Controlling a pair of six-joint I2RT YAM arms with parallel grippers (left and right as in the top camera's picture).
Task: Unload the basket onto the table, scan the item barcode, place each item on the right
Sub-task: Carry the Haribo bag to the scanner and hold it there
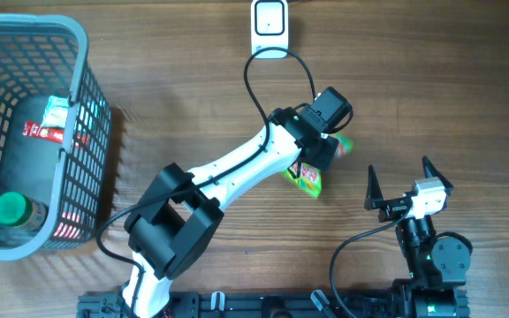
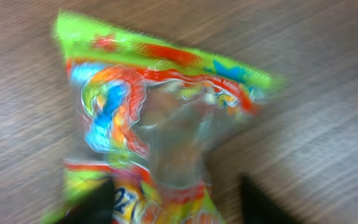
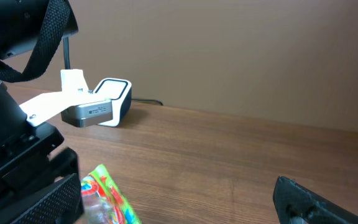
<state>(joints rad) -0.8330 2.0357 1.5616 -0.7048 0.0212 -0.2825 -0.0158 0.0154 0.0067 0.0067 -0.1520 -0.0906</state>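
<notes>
Table (image 1: 193, 106): brown wood grain, flat, beneath both tools; far edge visible in the right wrist view.
Basket (image 1: 79, 97): grey plastic lattice with a rounded rim, well apart from the left tool on its left side; left part cut off in the overhead view.
Left arm (image 1: 237, 168): white links and black joints, stretched diagonally from the near edge out toward the right, wrist bent down over the packet; base partly out of frame.
Right arm (image 1: 433, 252): black, folded close above its own base, wrist pointing away from the base.
Bottle (image 1: 25, 168): dark body, green cap, lying in the basket; half veiled by the mesh, red and white label unreadable.
Scanner (image 1: 270, 26): white rounded box with a dark face, on the table beyond the left tool, well apart from it; top cut off in the overhead view.
Cable (image 1: 253, 84): thin, black, looping from the left wrist back along the left arm.
Right tool (image 1: 398, 168): two black pointed fingers spread wide, nothing between them, near the packet on its right.
Left tool (image 2: 178, 202): hidden under the wrist in the overhead view; in its own view only two dark, blurred fingertips (image 2: 98, 202) at the lower edge, parted, one overlapping the packet's edge, the other clear of it; no clamp visible.
Packet (image 2: 166, 124): crinkled clear film printed green, orange and red, worm-shaped sweets inside; lying on the table directly under the left tool, lower end between its fingers; blurred, barcode not discernible.
</notes>
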